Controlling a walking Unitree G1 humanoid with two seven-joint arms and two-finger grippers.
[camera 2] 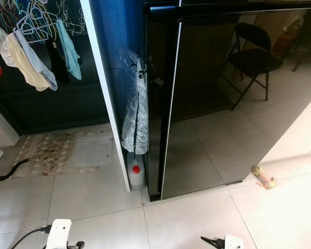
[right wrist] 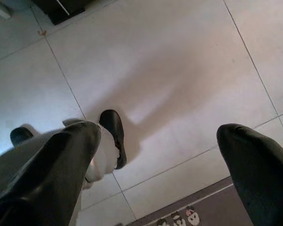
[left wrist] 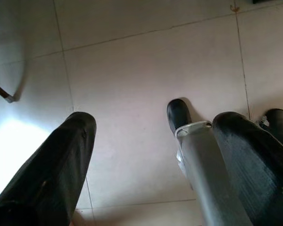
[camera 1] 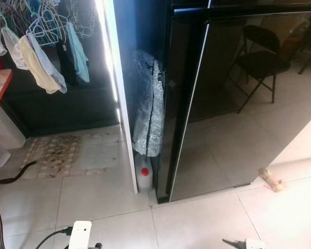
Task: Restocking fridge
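Standing a little back from the fridge (camera 1: 233, 104), which rises straight ahead and to the right, a tall black glossy cabinet with its long axis vertical; doors shut, the near face turned toward me and angled a bit rightward, a folding chair mirrored in it. Thin pale line down the front (camera 1: 189, 98) reads as the door edge, and I judge that is where to take hold, since I can make out no handle. Expect the door stiff, sealed and heavy to swing, the gloss slick under rubber fingers, so hook the edge, don't pinch the face. Left of the fridge, in the gap by the white wall edge (camera 1: 122, 104), hangs a silvery plastic bag (camera 1: 147, 104) with a small white jug, red cap (camera 1: 144, 176), on the floor under it. Further left, laundry on hangers (camera 1: 41, 46) and a floor mat (camera 1: 67, 153). Left gripper (left wrist: 151, 160) hangs low over bare tile, fingers apart, nothing held; right gripper (right wrist: 155, 160) likewise low, fingers wide apart, empty. No groceries in sight to stock; both arms idle, I'd say the approach isn't finished
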